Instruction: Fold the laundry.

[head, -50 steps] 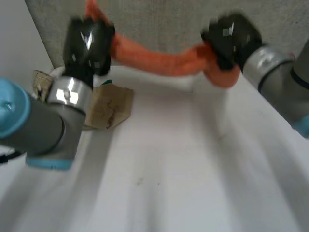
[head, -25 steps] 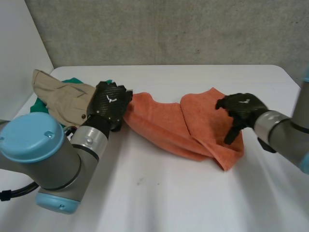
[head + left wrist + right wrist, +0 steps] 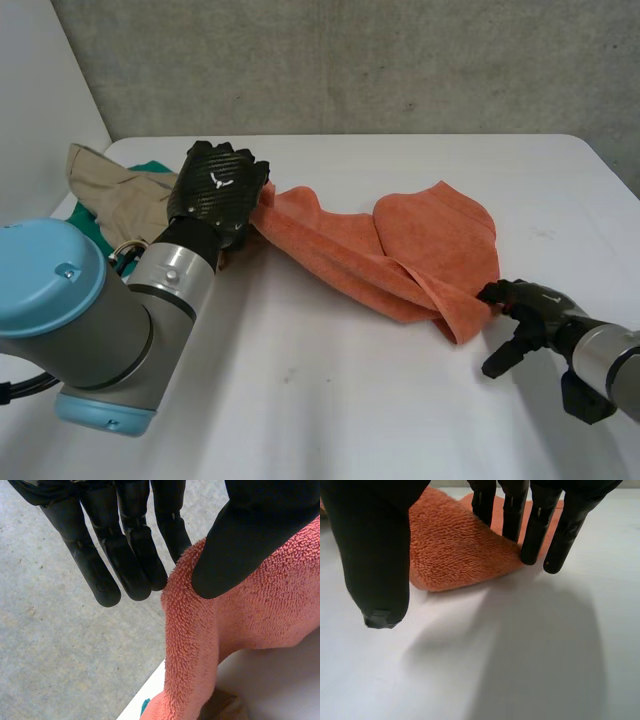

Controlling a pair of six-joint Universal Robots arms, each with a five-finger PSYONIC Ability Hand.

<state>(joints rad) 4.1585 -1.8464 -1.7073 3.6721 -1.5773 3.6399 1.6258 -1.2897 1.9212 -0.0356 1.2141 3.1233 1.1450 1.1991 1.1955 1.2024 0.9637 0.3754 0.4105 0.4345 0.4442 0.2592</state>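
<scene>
On the white table [image 3: 330,400] I am seeing the orange towel [image 3: 400,250] lying crumpled across the middle, one half folded over the other. My left hand [image 3: 215,195] is pinching its left end, the thumb [image 3: 235,545] pressing the terry cloth against straight fingers [image 3: 135,555]. My right hand [image 3: 525,305] is moving, spread, at the towel's near right corner, fingers [image 3: 535,535] straight, thumb apart, gripping nothing. A small white mark [image 3: 215,180] is showing on the left hand's back, too small to read. A beige garment [image 3: 115,185] is lying over a green cloth [image 3: 150,170] beside that hand.
</scene>
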